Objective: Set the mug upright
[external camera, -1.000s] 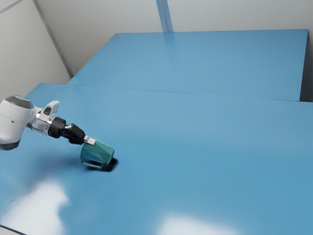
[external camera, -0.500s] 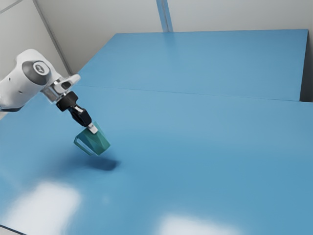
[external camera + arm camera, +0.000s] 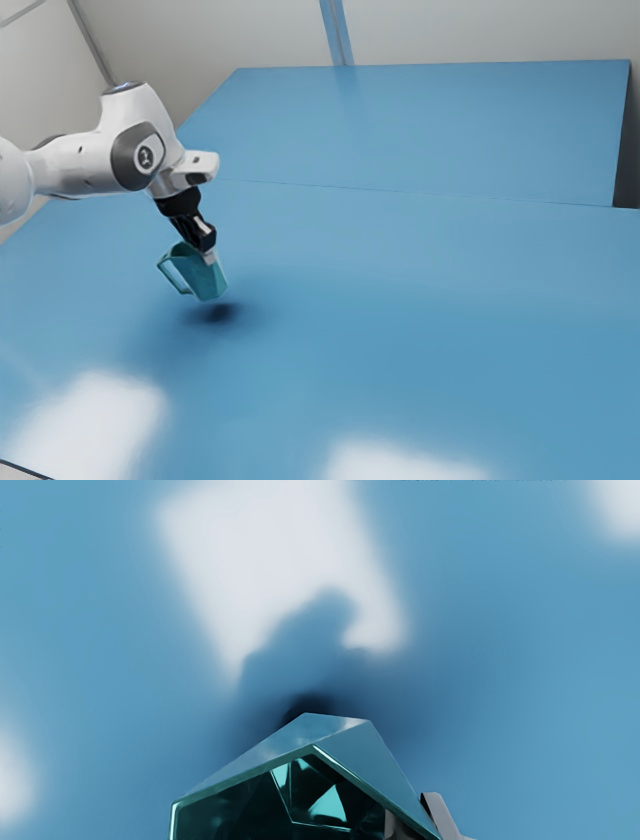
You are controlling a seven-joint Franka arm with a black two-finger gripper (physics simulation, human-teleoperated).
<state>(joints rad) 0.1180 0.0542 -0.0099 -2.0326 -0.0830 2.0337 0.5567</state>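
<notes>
The exterior view's left edge cuts off the rear of my arm [image 3: 85,168], its edges crop the table [image 3: 420,310], and the tips of my gripper [image 3: 208,256] are too small there for me to read exactly how they meet the mug [image 3: 208,281]. In my wrist view, the picture's edge crops the mug and the fingers [image 3: 441,814], the mug's wall hides part of the inner finger, and the shadow [image 3: 310,701] and glare [image 3: 280,545] are blurred.
</notes>
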